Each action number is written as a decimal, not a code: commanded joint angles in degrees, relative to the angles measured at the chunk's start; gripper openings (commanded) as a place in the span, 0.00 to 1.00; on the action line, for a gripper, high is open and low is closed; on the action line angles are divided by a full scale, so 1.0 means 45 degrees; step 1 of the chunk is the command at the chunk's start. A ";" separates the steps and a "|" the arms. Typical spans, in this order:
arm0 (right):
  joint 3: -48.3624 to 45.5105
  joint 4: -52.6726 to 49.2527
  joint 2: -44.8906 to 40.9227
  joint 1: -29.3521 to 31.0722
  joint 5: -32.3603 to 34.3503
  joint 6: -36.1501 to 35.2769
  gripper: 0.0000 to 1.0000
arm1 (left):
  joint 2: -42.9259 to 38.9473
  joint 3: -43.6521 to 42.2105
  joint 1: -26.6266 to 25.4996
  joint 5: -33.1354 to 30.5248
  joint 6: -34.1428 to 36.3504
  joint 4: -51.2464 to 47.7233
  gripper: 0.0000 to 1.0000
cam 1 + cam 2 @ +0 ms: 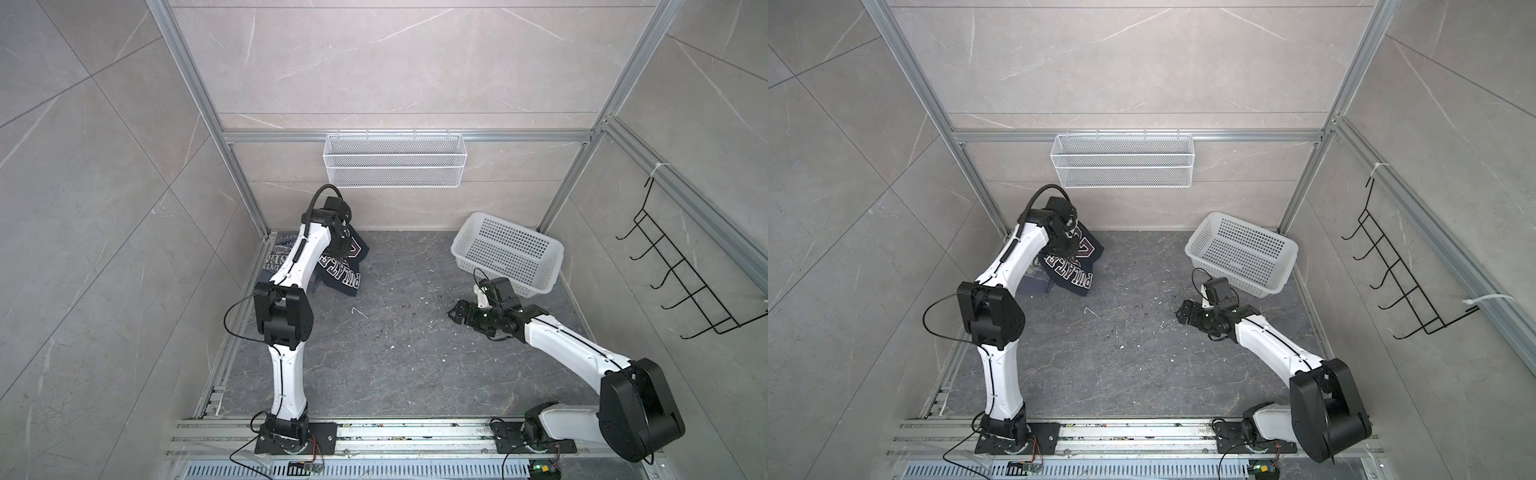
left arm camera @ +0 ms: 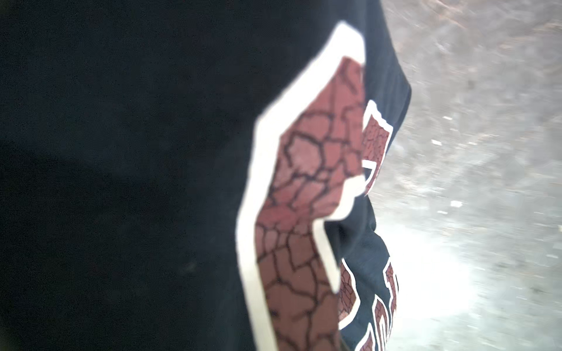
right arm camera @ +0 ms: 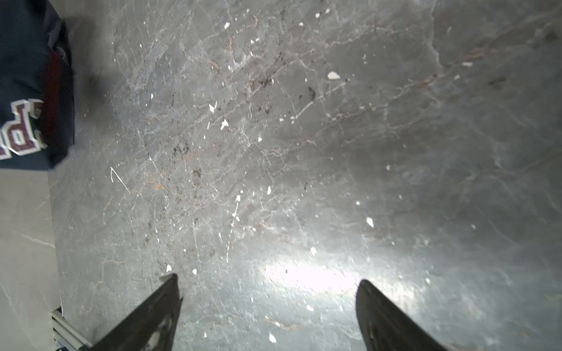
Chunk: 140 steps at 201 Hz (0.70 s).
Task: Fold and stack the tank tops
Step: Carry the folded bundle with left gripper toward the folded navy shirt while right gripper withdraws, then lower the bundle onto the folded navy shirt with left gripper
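Top views, tank tops: two, both at the far left corner of the table (image 1: pixel 395 353).
Top views, dark navy tank top (image 1: pixel 345 274): crumpled and bunched up against the left gripper (image 1: pixel 341 245), with white-edged lettering showing. It lies against the slate-blue tank top (image 1: pixel 272 259).
Top views, in the way: the left arm (image 1: pixel 307 257) crosses the slate-blue tank top and hides most of it. Arm and cloth also hide the left jaws, so I cannot tell how they stand.
Top views, right gripper (image 1: pixel 1183 313): jaws spread with nothing between them, over bare table, well apart from both tops.
Top views, surroundings: one white plastic basket (image 1: pixel 550 270) at the far right, just behind the right wrist. One wire mesh basket (image 1: pixel 392 166) hangs on the back wall, and one black hook rack (image 1: pixel 681 274) on the right wall.
Top views, arms: two.
Left wrist, dark navy tank top (image 2: pixel 152 152): close and blurred, filling most of the view and hiding the jaws. It shows one large maroon crackled numeral (image 2: pixel 298 212) edged in white, with table beyond.
Right wrist, right gripper (image 3: pixel 267 279): two dark fingers (image 3: pixel 164 304) wide apart over bare, speckled table.
Right wrist, dark navy tank top (image 3: pixel 27 91): only a corner shows, well apart from the fingers.
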 commanded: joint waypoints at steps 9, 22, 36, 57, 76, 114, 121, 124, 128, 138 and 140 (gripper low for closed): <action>-0.0561 -0.0515 -0.0202 0.0048 0.0082 -0.0278 0.91 | -0.0036 0.0683 0.0784 0.0421 0.2206 0.0013 0.03; -0.0722 -0.0461 -0.0163 0.0051 0.0040 -0.0251 0.91 | -0.0007 0.0766 0.1035 0.0577 0.2762 0.0238 0.03; -0.0843 -0.0494 -0.0104 0.0037 0.0030 -0.0209 0.91 | 0.0102 0.0907 0.1299 0.0802 0.3284 0.0420 0.03; -0.0951 -0.0679 -0.0121 0.0049 0.0097 -0.0280 0.91 | 0.0310 0.1017 0.1950 0.1655 0.3403 0.0708 0.03; -0.1052 -0.0944 -0.0276 0.0051 0.0287 -0.0354 0.91 | 0.0689 0.1044 0.2720 0.1998 0.3508 0.0864 0.04; -0.1296 -0.1260 -0.0369 0.0046 0.0488 -0.0396 0.91 | 0.1543 0.1323 0.4380 0.3460 0.3115 0.1051 0.06; -0.1332 -0.1317 -0.0363 0.0053 0.0507 -0.0407 0.91 | 0.1717 0.1364 0.4616 0.3677 0.3041 0.1053 0.08; -0.1320 -0.1335 -0.0366 0.0047 0.0523 -0.0412 0.91 | 0.1777 0.1400 0.4707 0.3806 0.3008 0.1021 0.09; -0.1347 -0.1345 -0.0368 0.0053 0.0527 -0.0403 0.91 | 0.1888 0.1475 0.4866 0.4042 0.2956 0.0986 0.12; -0.1367 -0.1368 -0.0378 0.0047 0.0532 -0.0401 0.91 | 0.2171 0.1598 0.5188 0.4548 0.2655 0.0981 0.22; -0.1374 -0.1369 -0.0382 0.0053 0.0534 -0.0383 0.91 | 0.2233 0.1623 0.5248 0.4607 0.2585 0.0971 0.26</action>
